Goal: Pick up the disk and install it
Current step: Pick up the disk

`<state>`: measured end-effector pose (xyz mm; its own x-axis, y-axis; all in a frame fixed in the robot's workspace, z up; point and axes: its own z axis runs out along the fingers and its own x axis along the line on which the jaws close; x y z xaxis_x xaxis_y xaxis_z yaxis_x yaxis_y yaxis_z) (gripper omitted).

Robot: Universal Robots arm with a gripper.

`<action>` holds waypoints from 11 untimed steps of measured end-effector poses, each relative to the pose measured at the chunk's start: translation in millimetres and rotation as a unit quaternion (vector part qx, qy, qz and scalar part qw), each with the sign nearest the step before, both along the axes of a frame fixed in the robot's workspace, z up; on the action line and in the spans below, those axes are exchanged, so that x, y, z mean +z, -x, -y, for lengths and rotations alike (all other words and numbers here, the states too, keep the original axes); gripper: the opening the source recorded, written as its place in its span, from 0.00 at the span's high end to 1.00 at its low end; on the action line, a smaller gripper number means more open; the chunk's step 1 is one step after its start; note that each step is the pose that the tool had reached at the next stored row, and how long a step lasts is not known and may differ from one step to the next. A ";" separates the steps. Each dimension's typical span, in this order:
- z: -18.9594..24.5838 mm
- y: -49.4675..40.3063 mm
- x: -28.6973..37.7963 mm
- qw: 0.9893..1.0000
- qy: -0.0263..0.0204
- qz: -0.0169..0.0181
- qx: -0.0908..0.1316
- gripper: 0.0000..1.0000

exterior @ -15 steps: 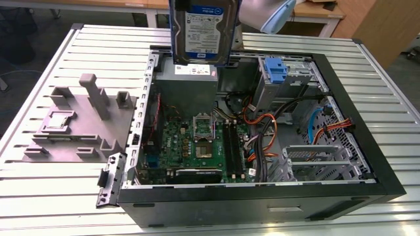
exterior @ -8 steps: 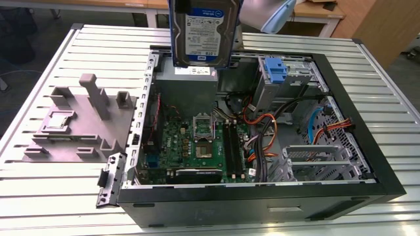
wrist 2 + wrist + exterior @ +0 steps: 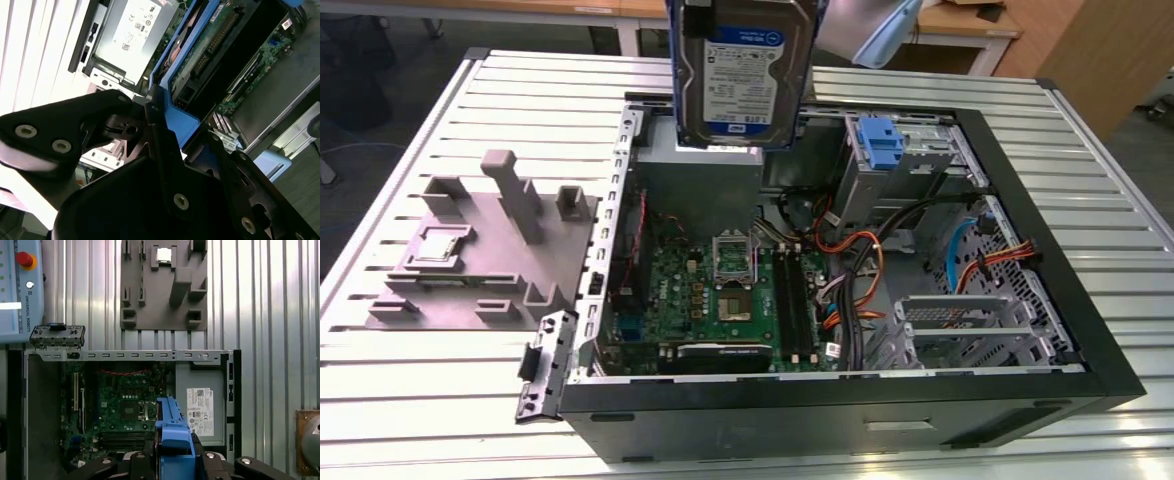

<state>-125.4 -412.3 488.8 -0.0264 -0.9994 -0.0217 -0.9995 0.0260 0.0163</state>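
Note:
The disk (image 3: 742, 72), a silver hard drive with a white-and-blue label in a blue plastic carrier, hangs upright above the back of the open computer case (image 3: 1107, 350), its label facing the exterior view. In the first wrist view the disk (image 3: 173, 432) appears edge-on as a blue strip over the motherboard (image 3: 125, 405). My gripper (image 3: 173, 462) is shut on it, with black fingers (image 3: 137, 462) on either side. The second wrist view shows the same grip (image 3: 159, 125) on the blue frame (image 3: 182, 125).
Another blue carrier (image 3: 885, 145) sits in the case's rear bay. A metal drive cage (image 3: 961, 320) and orange cables (image 3: 987, 265) lie on the exterior view's right. A grey fixture (image 3: 480, 250) holding a small silver chip (image 3: 164, 255) stands on the slatted table (image 3: 454, 400). A teach pendant (image 3: 20, 290) lies nearby.

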 end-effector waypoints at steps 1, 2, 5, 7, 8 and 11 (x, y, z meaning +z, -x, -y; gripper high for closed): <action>0.1 -3.2 -0.2 1.000 0.000 0.000 0.000 0.64; 0.2 -6.3 -0.3 1.000 0.000 0.000 0.000 0.64; 0.3 -14.9 -0.6 1.000 0.000 0.000 0.000 0.64; 1.9 -18.6 -0.8 1.000 0.000 0.000 0.000 0.64; 3.3 -19.1 -1.0 1.000 0.000 0.000 0.000 0.64; 9.2 -19.5 -1.6 1.000 0.000 0.000 0.000 0.64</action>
<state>-105.9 -421.5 487.2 -0.0265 -0.9994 -0.0217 -0.9995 0.0262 0.0162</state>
